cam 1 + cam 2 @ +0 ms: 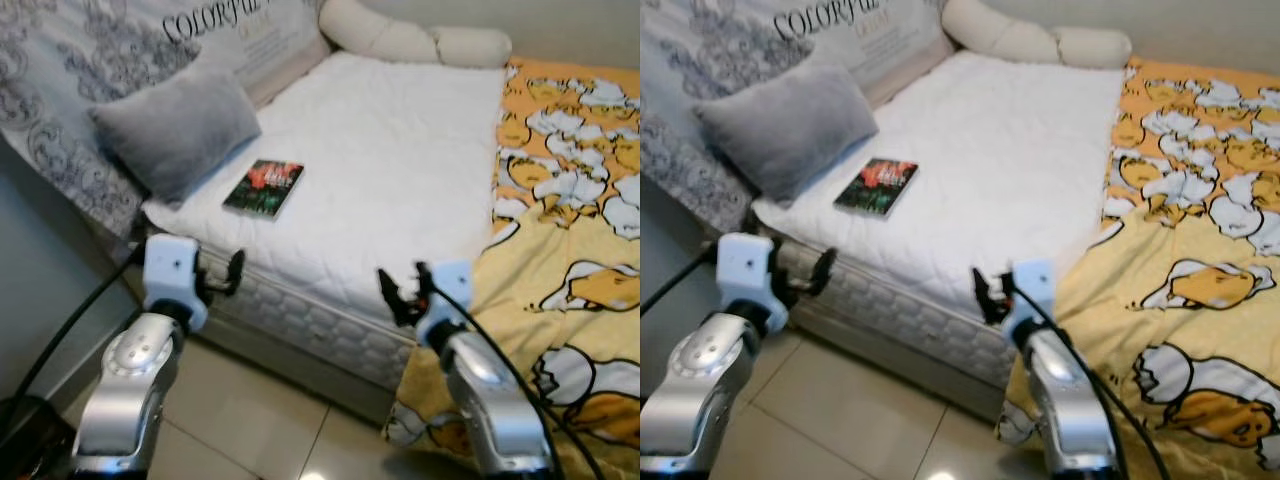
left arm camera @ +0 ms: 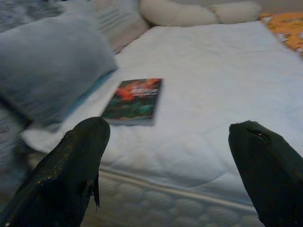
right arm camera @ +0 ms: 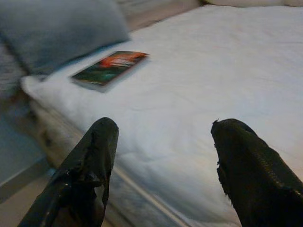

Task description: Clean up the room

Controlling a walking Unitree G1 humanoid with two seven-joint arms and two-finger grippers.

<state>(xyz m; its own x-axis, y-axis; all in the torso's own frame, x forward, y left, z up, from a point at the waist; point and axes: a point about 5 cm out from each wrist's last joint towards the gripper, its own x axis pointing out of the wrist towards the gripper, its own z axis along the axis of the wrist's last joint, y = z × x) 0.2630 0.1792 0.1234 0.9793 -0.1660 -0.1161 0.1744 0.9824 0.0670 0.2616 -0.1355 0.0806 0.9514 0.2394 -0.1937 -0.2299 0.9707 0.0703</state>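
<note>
Left gripper [image 2: 165, 156] and right gripper [image 3: 163, 161] both spread wide before white mattress [image 1: 400, 170], book [image 1: 264, 187] beside grey pillow [image 1: 175, 130], tiled floor [image 1: 250, 420]

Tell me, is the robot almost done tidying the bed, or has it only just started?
Only just started, it seems. Nothing looks put away yet: the book lies on the white mattress beside the grey pillow, and the yellow blanket is spread over one side. The left gripper and right gripper are open and empty, held at the bed's edge. Picking up the book likely comes next.

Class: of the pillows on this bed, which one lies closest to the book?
The grey pillow, beside the book. The cream bolster lies at the bed's far end.
</note>
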